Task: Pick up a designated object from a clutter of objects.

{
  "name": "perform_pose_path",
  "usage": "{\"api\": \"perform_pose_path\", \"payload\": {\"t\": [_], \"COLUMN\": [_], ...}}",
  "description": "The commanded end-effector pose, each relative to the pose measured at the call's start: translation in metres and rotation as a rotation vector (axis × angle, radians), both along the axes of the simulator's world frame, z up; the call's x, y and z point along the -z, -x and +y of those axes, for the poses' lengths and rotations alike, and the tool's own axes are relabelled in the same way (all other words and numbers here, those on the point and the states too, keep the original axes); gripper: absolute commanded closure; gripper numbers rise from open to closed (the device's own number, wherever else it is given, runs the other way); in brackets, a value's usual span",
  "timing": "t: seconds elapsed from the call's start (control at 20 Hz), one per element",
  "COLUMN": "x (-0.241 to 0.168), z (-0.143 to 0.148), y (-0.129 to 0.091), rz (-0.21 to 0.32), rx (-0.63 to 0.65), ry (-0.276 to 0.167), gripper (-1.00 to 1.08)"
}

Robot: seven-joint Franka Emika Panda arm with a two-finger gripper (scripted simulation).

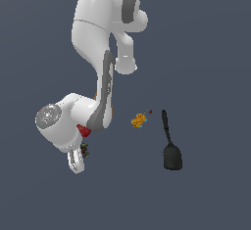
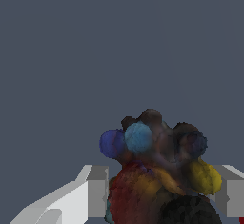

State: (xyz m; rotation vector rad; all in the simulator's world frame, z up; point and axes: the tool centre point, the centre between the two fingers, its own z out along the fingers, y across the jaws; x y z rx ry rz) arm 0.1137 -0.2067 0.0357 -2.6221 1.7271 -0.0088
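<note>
Two views. Exterior view: speckled clump (image 1: 85, 150) sits at the gripper (image 1: 78, 159) tip, just below the red ball (image 1: 85, 131); orange lump (image 1: 138, 121) and spatula (image 1: 170, 146) lie well apart from the clump, toward the view's right. Wrist view: clump (image 2: 157, 170) lodged betw. both fingers (image 2: 90, 192), apparently clasped. Risk: lumpy, uneven contact w/ pads, so the clump may twist or slip on lift; the ball close by may get nudged.

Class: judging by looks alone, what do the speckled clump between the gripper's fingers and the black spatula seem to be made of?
Speckled clump: seems soft and fuzzy, like bunched pom-poms or felt balls; matte, rounded lobes in blue, yellow and red. It is a render, so uncertain.
Black spatula: probably plastic or coated metal; uniformly dark with a dull sheen, too small to settle.
</note>
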Motion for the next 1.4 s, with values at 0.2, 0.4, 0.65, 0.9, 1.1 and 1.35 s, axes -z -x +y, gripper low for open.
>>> {"api": "perform_pose_path", "payload": {"t": [0.2, 0.4, 0.65, 0.9, 1.1, 1.35], "x": [-0.015, -0.031, -0.06, -0.096, -0.126, -0.164], "z": [0.005, 0.011, 0.022, 0.035, 0.046, 0.059], "y": [0.007, 0.017, 0.034, 0.055, 0.072, 0.094], "rz": [-0.002, -0.001, -0.001, -0.001, 0.0, 0.001], "rx": [0.0, 0.0, 0.0, 0.0, 0.0, 0.0], "ry": [0.0, -0.001, -0.002, -0.002, -0.003, -0.004], "gripper": [1.08, 1.08, 1.08, 1.08, 1.08, 1.08]}}
